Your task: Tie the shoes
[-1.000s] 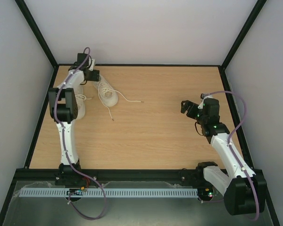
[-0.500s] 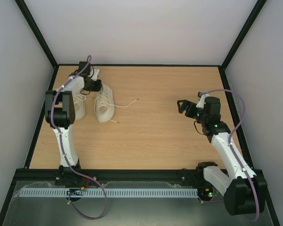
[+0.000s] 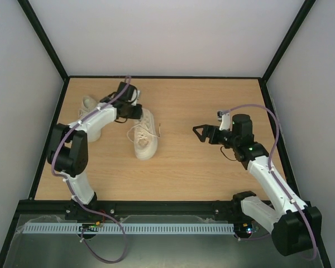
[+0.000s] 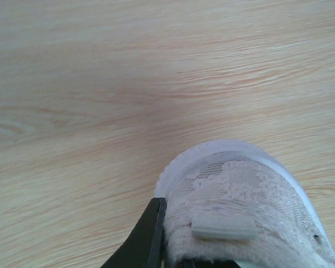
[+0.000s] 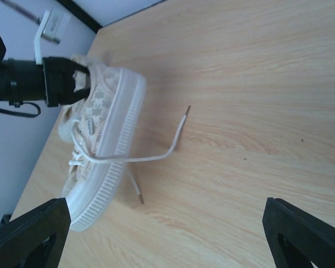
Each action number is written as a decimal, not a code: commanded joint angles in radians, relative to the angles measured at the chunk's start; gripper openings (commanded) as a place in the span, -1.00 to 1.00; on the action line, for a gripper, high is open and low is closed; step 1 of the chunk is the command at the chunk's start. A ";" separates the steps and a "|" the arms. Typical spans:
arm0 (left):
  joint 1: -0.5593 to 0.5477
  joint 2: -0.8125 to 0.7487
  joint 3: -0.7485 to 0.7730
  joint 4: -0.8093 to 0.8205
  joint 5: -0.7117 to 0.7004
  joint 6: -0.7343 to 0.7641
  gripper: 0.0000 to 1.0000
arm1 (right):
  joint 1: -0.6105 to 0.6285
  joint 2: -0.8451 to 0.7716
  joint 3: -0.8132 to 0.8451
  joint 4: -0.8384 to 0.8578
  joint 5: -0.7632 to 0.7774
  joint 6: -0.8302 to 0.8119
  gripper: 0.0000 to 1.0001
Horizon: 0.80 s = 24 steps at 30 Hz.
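One cream-white shoe [image 3: 144, 137] lies on the wooden table, left of the middle, its toe toward the near edge. My left gripper [image 3: 137, 111] is shut on its heel. In the left wrist view one black finger [image 4: 149, 237] presses the heel collar [image 4: 234, 195] beside the pull tab. The thin white laces [image 5: 156, 157] trail loose over the sole onto the table. The other shoe [image 3: 89, 105] sits at the back left, partly behind the left arm. My right gripper [image 3: 200, 132] hovers open right of the held shoe [image 5: 103, 145], facing it with nothing between its fingers.
Black frame rails [image 3: 162, 77] and pale walls bound the wooden table [image 3: 178, 167] at the back and on both sides. The left arm's forearm [image 3: 95, 120] stretches across the back left corner.
My left gripper has shut on the shoe's heel and dragged the shoe rightward, away from the back left corner. The right arm has swung left toward the table's middle.
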 commanded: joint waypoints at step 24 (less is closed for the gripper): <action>0.164 -0.130 -0.093 0.044 0.354 0.433 0.85 | 0.242 0.572 0.219 -0.110 0.122 0.061 0.16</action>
